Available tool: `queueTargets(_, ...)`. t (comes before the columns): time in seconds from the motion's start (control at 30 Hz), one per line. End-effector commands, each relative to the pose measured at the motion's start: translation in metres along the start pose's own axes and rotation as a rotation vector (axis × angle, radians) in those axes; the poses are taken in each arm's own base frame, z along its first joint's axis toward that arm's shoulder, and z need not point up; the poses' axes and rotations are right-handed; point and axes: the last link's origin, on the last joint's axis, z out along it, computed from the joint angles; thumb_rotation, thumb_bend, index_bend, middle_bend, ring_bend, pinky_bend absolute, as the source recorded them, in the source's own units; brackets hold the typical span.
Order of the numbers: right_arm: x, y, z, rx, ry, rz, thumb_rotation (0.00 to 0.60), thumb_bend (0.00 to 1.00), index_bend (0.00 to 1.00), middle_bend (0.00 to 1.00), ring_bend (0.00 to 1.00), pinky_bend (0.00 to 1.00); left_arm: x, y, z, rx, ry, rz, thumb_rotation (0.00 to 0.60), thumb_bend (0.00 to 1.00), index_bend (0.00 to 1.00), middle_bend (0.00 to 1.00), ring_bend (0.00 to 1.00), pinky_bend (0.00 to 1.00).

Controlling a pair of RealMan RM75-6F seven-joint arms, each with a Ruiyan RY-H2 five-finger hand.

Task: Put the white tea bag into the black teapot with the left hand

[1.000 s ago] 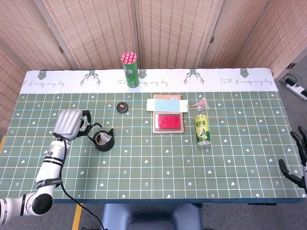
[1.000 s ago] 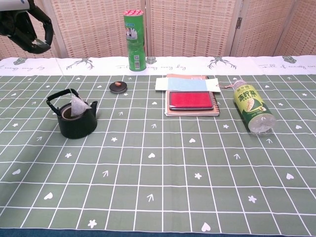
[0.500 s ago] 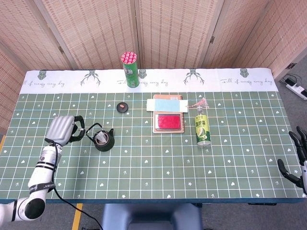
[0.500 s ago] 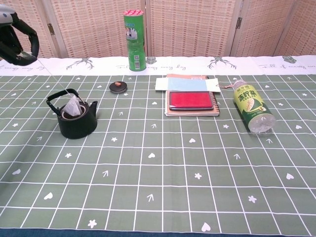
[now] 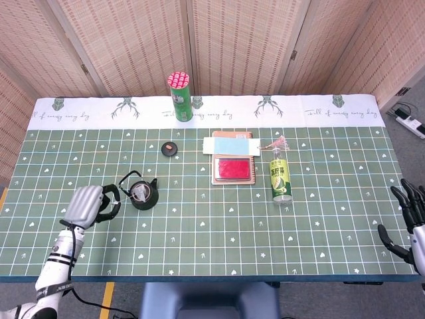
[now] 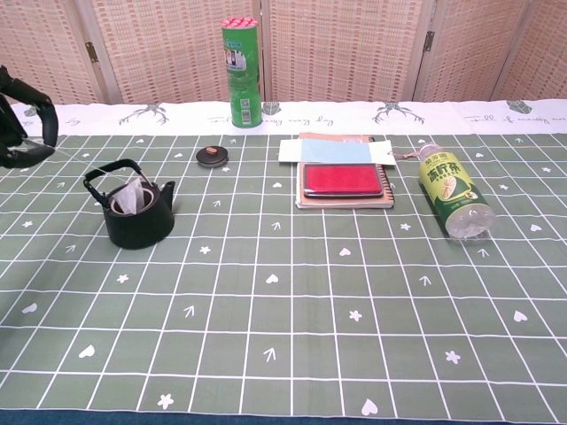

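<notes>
The black teapot stands on the left of the green cloth, lid off. The white tea bag sits in its opening, its top just above the rim. My left hand is to the left of the pot, apart from it, with its fingers curled in. A thin string runs from those fingers toward the bag. My right hand hangs at the table's right front corner with its fingers spread and nothing in them.
The teapot's lid lies behind the pot. A green can stands at the back. Red and blue books lie in the middle, and a green bottle lies on its side to their right.
My left hand has drawn away from the teapot, leftward and toward the front edge. The tea bag has sunk lower into the pot. The right hand has shifted slightly.
</notes>
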Motion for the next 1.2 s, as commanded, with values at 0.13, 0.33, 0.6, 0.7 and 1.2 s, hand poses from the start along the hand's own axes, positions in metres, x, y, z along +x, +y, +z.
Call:
queueTargets(0.13, 0.001, -0.001, -0.003, 0.014, 0.0, 0.008, 0.6, 0.42, 0.0, 0.0, 0.0, 0.0, -0.041, -0.01, 0.002, -0.01, -0.041, -0.122, 0.6, 0.6, 0.62, 1.0, 1.0, 1.0)
queueTargets(0.33, 0.008, 0.004, -0.005, 0.008, 0.025, 0.021, 0.6, 0.42, 0.0, 0.0, 0.0, 0.0, -0.055, -0.02, 0.013, 0.009, -0.055, -0.16, 0.6, 0.6, 0.62, 1.0, 1.0, 1.0)
queueTargets(0.6, 0.005, 0.001, -0.005, 0.022, 0.009, 0.017, 0.6, 0.42, 0.0, 0.0, 0.0, 0.0, -0.083, -0.028, 0.006, 0.021, -0.113, -0.249, 0.6, 0.6, 0.61, 1.0, 1.0, 1.0)
queueTargets(0.7, 0.005, 0.001, -0.005, 0.02, 0.012, 0.019, 0.6, 0.42, 0.0, 0.0, 0.0, 0.0, -0.087, -0.032, 0.002, 0.022, -0.107, -0.245, 0.6, 0.6, 0.6, 1.0, 1.0, 1.0)
queueTargets(1.2, 0.004, 0.001, -0.005, 0.02, 0.011, 0.014, 0.6, 0.42, 0.0, 0.0, 0.0, 0.0, -0.089, -0.054, -0.012, 0.09, -0.141, -0.261, 0.6, 0.29, 0.24, 1.0, 1.0, 1.0)
